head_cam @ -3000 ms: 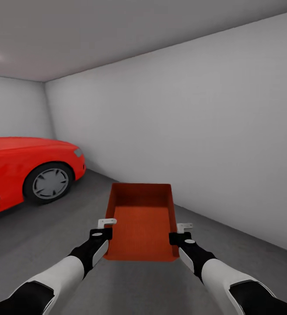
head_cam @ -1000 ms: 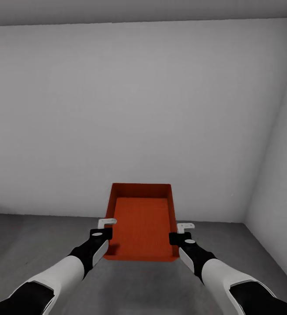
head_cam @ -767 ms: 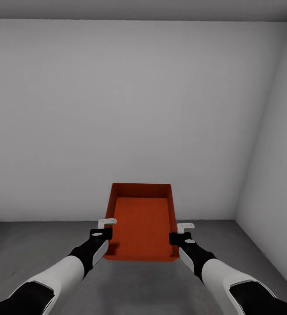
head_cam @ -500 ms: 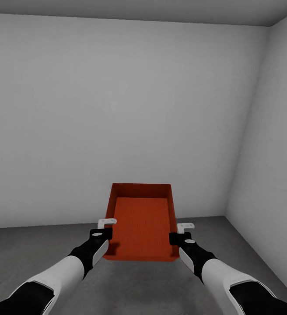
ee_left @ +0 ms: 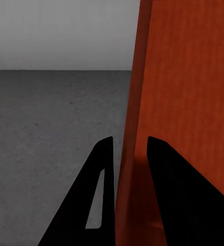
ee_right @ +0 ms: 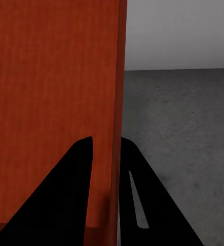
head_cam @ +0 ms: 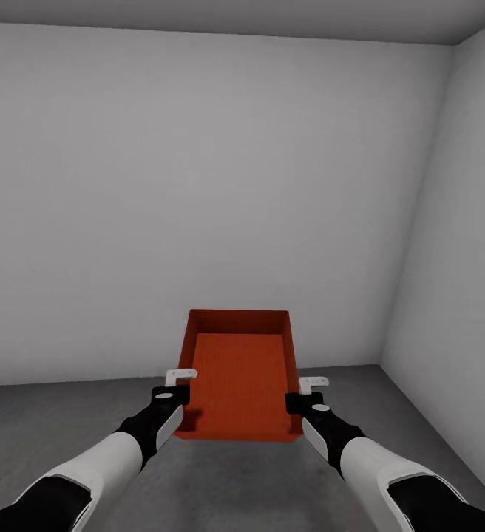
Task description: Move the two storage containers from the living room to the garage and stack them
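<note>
One orange-red storage container [head_cam: 241, 373] is held level above the dark grey concrete floor [head_cam: 65, 421], carried between both arms. Its left wall is pinched by the closed left gripper [head_cam: 177, 391], its right wall by the closed right gripper [head_cam: 302, 397]. Beyond it, pale grey garage walls [head_cam: 198, 185] are seen meeting in a corner.

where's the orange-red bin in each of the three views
Head view: the storage container sits low in the centre, held off the floor between the left gripper and right gripper.
Left wrist view: its side wall runs between the two dark fingers, its inside beyond.
Right wrist view: its other side wall is pinched likewise.
Shared landmark: the dark grey concrete floor meeting the pale wall.
</note>
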{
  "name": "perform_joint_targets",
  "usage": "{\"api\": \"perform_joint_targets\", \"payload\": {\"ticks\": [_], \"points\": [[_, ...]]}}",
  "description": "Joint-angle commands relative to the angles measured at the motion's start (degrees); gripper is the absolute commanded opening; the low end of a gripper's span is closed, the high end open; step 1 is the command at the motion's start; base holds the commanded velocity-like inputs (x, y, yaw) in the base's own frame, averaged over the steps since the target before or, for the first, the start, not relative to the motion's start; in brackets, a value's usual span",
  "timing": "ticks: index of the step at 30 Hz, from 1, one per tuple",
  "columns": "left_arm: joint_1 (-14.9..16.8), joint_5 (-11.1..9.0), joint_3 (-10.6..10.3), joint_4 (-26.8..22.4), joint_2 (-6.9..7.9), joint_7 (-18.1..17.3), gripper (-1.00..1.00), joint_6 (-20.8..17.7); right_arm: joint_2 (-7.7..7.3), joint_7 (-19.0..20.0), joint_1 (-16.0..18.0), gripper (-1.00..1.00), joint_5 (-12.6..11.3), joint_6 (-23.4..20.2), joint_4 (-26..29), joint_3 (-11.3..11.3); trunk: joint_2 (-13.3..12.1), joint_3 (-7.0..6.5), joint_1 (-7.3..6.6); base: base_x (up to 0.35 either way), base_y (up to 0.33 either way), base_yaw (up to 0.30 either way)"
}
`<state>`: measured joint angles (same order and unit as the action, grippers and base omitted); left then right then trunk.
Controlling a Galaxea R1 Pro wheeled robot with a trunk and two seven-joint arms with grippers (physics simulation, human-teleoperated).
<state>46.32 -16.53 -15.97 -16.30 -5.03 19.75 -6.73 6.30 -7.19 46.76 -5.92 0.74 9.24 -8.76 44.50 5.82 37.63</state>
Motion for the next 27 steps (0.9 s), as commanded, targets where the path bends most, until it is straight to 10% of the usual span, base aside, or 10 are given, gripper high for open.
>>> {"api": "perform_joint_targets", "payload": {"ticks": [1, 27], "points": [[0.09, 1.15, 1.47, -0.84, 0.02, 0.66, -1.0, 0.76, 0.02, -0.2, 0.0, -1.0, -1.37, 0.03, -0.13, -0.56, 0.08, 0.1, 0.01, 0.0, 0.0, 0.0], [0.07, 1.15, 1.31, -0.76, 0.02, 0.65, -1.0, 0.76, 0.03, -0.2, 0.0, -1.0, -1.37, -0.07, -0.17, -0.56, 0.08, 0.1, 0.01, 0.048, 0.0, 0.127]]}}
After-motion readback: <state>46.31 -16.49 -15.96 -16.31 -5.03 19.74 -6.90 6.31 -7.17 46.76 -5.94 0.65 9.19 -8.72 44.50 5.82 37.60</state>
